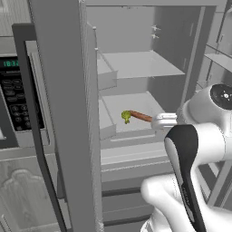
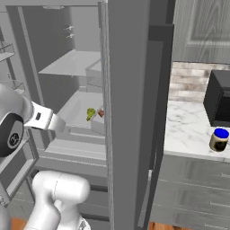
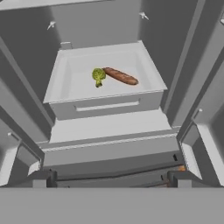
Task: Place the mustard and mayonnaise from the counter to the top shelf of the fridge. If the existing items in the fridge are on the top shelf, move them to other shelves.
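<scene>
The fridge (image 1: 190, 68) stands open. Its top shelf (image 1: 140, 63) is a flat pale panel with nothing on it. On the tray-like shelf (image 3: 65, 94) beneath it lie the existing items, a broccoli floret (image 3: 98, 76) and an orange-brown sausage stick (image 3: 121, 76), side by side; they also show as broccoli (image 1: 126, 116) and sausage (image 1: 141, 116). My gripper (image 3: 111, 179) is open and empty, in front of that tray and a little short of it. The mayonnaise (image 2: 219, 139) stands on the counter (image 2: 188, 130) to the right. The mustard is out of view.
An open fridge door (image 1: 63, 113) stands on the left, and the other door (image 2: 130, 112) separates the fridge interior from the counter. A microwave (image 1: 18, 99) sits left of the fridge. A dark boxy appliance (image 2: 220, 103) stands behind the mayonnaise. Closed drawers (image 3: 109, 127) lie below the tray.
</scene>
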{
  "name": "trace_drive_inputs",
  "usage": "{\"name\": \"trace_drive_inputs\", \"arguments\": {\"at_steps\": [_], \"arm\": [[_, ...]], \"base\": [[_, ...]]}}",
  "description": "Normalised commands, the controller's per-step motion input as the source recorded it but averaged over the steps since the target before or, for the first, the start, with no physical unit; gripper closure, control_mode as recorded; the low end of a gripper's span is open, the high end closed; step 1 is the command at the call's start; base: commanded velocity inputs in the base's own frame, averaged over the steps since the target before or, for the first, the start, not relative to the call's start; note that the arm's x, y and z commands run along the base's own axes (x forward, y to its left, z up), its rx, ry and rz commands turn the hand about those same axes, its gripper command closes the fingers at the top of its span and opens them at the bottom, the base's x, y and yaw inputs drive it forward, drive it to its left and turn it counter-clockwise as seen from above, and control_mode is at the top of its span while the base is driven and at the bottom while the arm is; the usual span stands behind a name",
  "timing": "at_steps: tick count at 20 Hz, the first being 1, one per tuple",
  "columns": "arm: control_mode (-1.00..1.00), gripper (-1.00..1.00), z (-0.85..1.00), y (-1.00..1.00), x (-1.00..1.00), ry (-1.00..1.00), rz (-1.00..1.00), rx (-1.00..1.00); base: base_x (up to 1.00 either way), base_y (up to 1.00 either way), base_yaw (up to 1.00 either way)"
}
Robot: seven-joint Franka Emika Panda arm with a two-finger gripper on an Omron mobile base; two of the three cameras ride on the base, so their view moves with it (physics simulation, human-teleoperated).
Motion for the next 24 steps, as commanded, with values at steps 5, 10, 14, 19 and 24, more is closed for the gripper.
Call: {"name": "trace_drive_inputs", "arguments": {"at_steps": [5, 10, 14, 19, 24], "arm": [[-1.0, -1.0, -0.01, 0.01, -0.15, 0.03, 0.02, 0.0], [1.0, -1.0, 0.0, 0.0, -0.12, 0.02, 0.0, 0.0], [1.0, -1.0, 0.0, 0.0, 0.0, 0.0, 0.0, 0.0], [1.0, -1.0, 0.0, 0.0, 0.0, 0.0, 0.0, 0.0], [1.0, -1.0, 0.0, 0.0, 0.0, 0.0, 0.0, 0.0]], "base": [[0.0, 0.0, 0.0], [-0.78, 0.0, 0.0], [-1.0, -0.21, 0.0], [-0.97, -0.71, -0.05], [-0.12, -1.0, -0.15]]}}
